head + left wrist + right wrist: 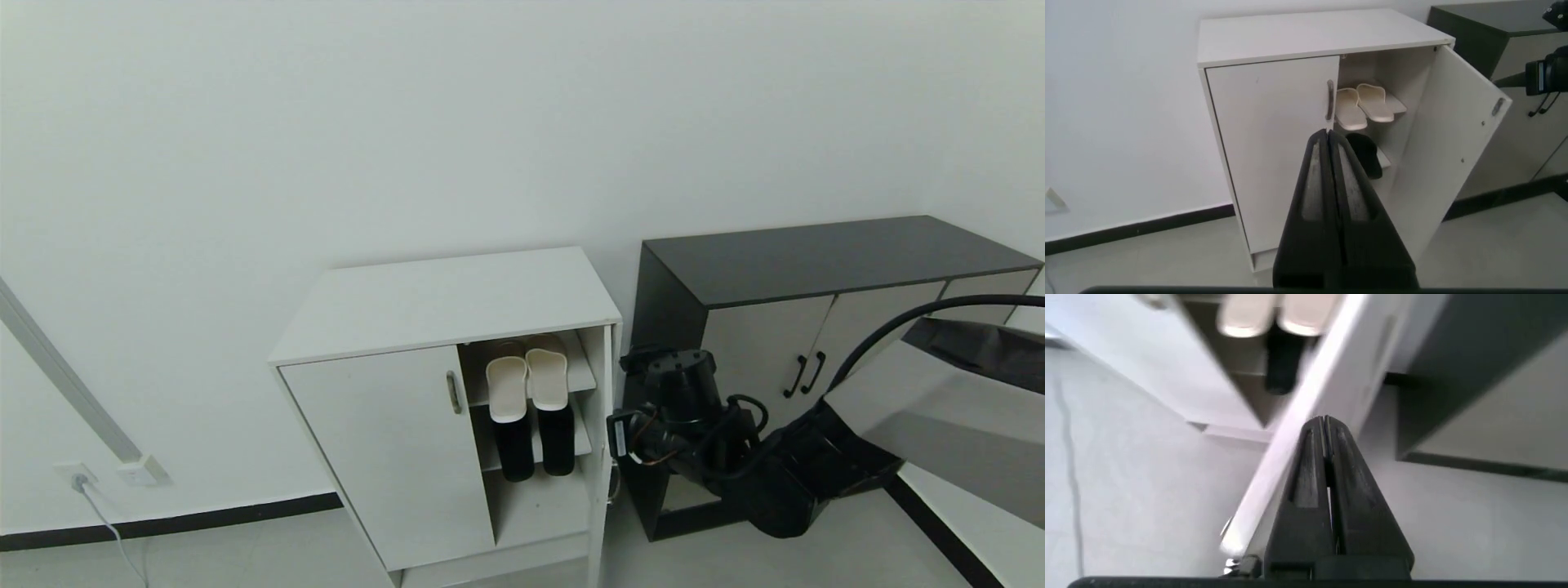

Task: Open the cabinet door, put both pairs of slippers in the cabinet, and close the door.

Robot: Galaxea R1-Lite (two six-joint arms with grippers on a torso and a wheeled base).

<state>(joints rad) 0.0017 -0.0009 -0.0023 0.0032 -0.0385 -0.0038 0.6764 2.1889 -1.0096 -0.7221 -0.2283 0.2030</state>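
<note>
The white cabinet [441, 302] stands against the wall with its left door [392, 449] shut and its right door [605, 425] swung open. A white pair of slippers [526, 384] lies on the upper shelf and a black pair [536, 445] on the shelf below. The left wrist view also shows the white pair [1369, 104], the black pair [1366, 155] and the open door [1462, 139]. My left gripper [1328, 135] is shut and empty, held back in front of the cabinet. My right gripper [1325, 420] is shut and empty, its tip close by the open door's edge [1298, 433].
A black-topped cabinet [816, 261] with grey doors stands just right of the open door, and my right arm [678, 408] is between them. At the lower left, a wall socket with a cable [77, 478] sits above the black baseboard. Bare floor lies in front.
</note>
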